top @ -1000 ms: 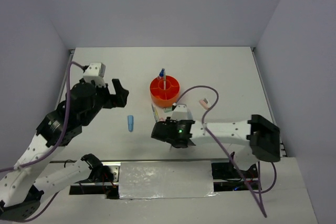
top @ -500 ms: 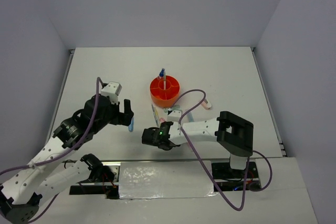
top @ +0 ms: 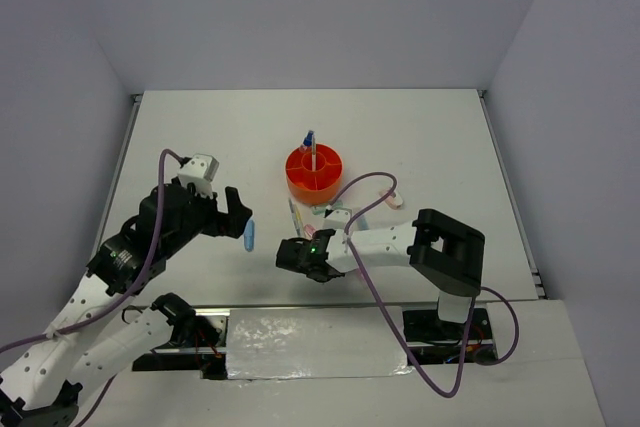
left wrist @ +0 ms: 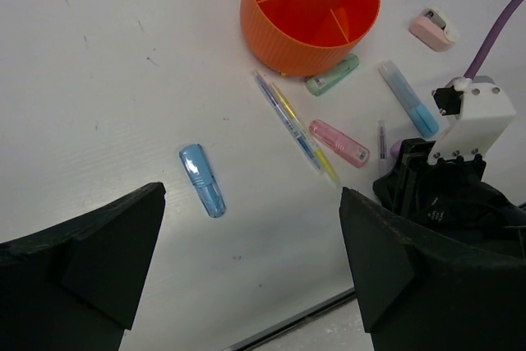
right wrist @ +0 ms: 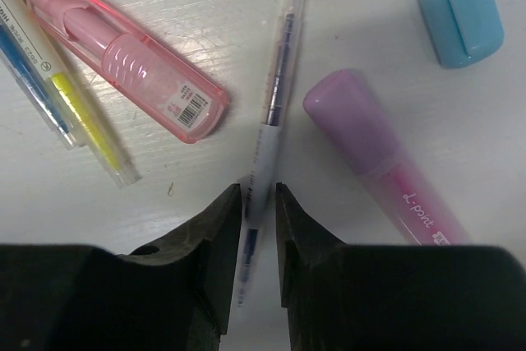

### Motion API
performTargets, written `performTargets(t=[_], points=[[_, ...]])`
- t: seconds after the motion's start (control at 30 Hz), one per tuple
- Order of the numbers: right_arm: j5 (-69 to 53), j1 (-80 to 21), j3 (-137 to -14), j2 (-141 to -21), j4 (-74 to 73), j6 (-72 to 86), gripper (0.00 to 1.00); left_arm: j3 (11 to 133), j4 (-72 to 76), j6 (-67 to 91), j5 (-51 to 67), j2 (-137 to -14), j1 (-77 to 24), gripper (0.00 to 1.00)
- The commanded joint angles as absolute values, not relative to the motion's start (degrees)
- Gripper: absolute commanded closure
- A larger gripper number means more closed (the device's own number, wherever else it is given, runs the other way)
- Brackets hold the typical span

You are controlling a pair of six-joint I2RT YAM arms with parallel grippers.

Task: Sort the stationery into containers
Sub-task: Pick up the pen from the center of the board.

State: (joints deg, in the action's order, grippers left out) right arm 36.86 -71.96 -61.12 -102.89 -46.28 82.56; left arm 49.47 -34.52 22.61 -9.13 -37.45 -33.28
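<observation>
The right gripper [right wrist: 259, 195] has its fingers nearly together, one on each side of a thin clear pen [right wrist: 275, 96] lying flat on the table [top: 430, 137]. Whether they actually pinch it cannot be told from the wrist view. The pen's long axis runs in line with the fingers. Its far end points away from the gripper and leans slightly toward the lilac marker [right wrist: 370, 145]. The pink marker [right wrist: 127, 55] lies slantwise on the other side, apart from the pen. This cluster sits near the table's near edge, about midway along it, on the near side of the orange organiser [top: 313, 172]. The left gripper [left wrist: 251, 203] has its fingers wide apart and holds nothing. It hangs over a blue marker [left wrist: 202, 191] that lies alone, left of the cluster.
</observation>
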Motion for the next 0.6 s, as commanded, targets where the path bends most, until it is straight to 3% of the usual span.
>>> performTargets(t=[0.0,0.23,0.37,0.47,0.5,0.57], points=[[35.7,-72.0,-59.5,-103.0,-43.8,83.5,0.7,49.6,-32.1,21.7,-6.9,-38.4,-32.6,0.01],[37.0,-71.9,-59.1,-101.3,-46.3,85.9,0.77,49.6,-31.5,21.4,-3.8,-38.8,-32.3,0.01],[38.1,-71.9,-60.1,-99.8,-48.5,86.8,0.88,50.3,-30.5,22.8,-1.4,-39.5,-32.2,0.01],[39.7,-72.0,-61.3,-97.6,-50.7,87.1,0.91,50.5,-28.5,26.7,-0.4,-40.1,-32.2,0.01],[40.2,-72.1,-61.7,-95.9,-51.4,87.0,1.0,50.0,-26.0,27.8,1.1,-40.3,-32.2,0.01],[42.1,-72.2,-62.4,-92.6,-54.0,87.1,1.0,49.3,-22.5,32.0,4.7,-40.6,-32.2,0.01]])
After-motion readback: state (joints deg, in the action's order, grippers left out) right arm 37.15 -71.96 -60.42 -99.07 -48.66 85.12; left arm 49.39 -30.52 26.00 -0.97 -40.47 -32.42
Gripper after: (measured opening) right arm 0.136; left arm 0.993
